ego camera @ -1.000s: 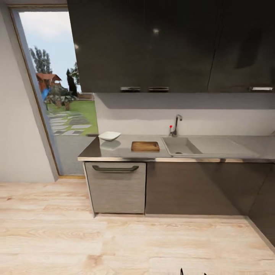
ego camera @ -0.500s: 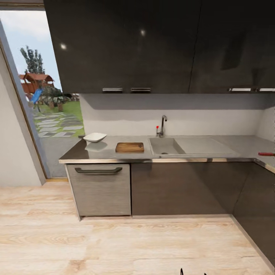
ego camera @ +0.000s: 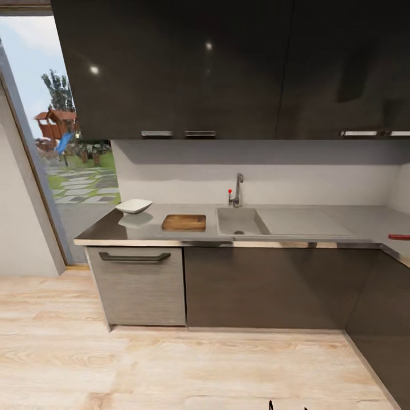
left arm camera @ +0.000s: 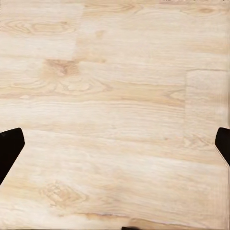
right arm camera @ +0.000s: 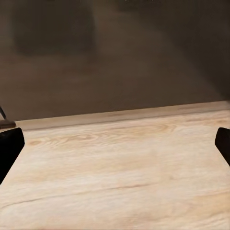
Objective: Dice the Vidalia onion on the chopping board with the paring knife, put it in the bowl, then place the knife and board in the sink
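Head view, countertop [ego camera: 319, 225], sink [ego camera: 242, 221], wood floor [ego camera: 171, 364]

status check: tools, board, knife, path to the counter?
Both tools open, empty, over floor: left tool, right tool. Chopping board on countertop between bowl and sink. Red-handled item, likely paring knife, far right. Nothing seen blocking approach.

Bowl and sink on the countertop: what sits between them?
In the head view, the chopping board lies flat between the bowl and the sink, nearer the sink, apart from both. Nothing shows on it.
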You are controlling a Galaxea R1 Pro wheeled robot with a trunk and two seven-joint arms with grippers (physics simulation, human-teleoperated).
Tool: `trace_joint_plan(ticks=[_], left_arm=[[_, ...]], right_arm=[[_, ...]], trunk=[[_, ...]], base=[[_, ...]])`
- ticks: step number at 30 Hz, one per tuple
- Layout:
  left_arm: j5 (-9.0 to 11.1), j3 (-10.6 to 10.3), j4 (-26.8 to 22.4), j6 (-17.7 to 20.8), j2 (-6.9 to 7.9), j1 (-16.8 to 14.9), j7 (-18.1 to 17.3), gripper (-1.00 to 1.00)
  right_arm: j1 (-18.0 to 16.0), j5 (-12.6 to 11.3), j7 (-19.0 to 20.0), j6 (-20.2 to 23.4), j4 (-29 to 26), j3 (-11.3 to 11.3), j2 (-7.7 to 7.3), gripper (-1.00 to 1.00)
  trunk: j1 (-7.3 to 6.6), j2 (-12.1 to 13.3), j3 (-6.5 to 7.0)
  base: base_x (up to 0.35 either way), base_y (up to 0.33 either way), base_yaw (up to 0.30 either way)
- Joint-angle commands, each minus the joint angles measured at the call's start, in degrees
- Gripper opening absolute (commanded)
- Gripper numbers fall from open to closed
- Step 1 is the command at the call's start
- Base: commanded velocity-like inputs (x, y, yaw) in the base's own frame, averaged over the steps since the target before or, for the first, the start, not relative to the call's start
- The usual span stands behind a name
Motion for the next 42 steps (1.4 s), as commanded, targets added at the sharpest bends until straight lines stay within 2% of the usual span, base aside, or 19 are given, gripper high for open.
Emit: trace_joint_plan(ticks=[1,8,23,42], left_arm=[[0.06,0.03,-0.1,-0.07,-0.02,0.02,0.13,1.0],[0.02,0.03,-0.1,-0.07,-0.02,0.02,0.13,1.0],[-0.03,0.03,-0.1,-0.07,-0.02,0.02,0.13,1.0],[-0.1,0.0,-0.1,-0.14,-0.02,0.02,0.13,1.0]], right_arm=[[-0.04,-0.41,-0.21,-0.14,0.04,0.45,-0.04,1.0],[-0.04,-0.41,-0.21,-0.13,0.04,0.43,-0.03,1.0],[-0.04,-0.41,-0.21,-0.13,0.04,0.43,-0.01,1.0],[-0.04,-0.41,-0.2,-0.16,0.04,0.39,-0.06,1.0]], trunk=[[0.01,-0.03,-0.06],[0.01,-0.03,-0.06],[0.01,-0.03,-0.06],[0.01,-0.03,0.44]], base=[[0.124,-0.302,0.242],[0.124,-0.302,0.19],[0.117,-0.303,0.014],[0.018,-0.309,-0.09]])
